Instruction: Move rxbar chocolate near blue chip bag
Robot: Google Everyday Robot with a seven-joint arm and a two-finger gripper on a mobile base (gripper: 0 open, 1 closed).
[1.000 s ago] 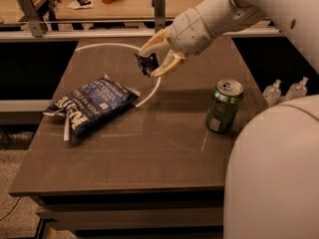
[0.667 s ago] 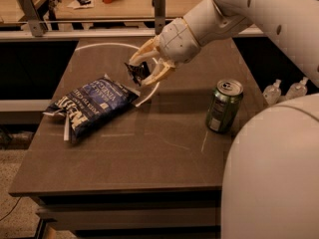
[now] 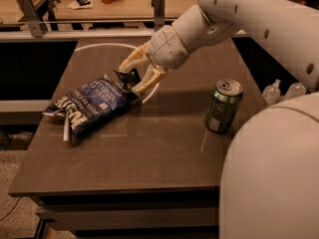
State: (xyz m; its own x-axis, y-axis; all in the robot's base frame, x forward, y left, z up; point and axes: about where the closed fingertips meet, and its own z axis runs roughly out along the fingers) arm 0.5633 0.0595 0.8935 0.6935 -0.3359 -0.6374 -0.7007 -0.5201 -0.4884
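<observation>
I am holding the gripper (image 3: 126, 80) just over the right end of the blue chip bag (image 3: 92, 106), its fingers opening to let go of the rxbar chocolate (image 3: 131, 75). The bag is blocking the surface below and to the left. Right of the bag, bare table (image 3: 149, 158) is lying open up to a green can (image 3: 223, 106) standing well apart. My white arm (image 3: 239, 19) is filling the space behind and right of the bag.

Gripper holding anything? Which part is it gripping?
Not firmly any more. The gripper is opening to let go of the small flat black snack-bar wrapper between both fingers, apparently around its middle, right by the right end of the crinkled dark-blue chip bag.
</observation>
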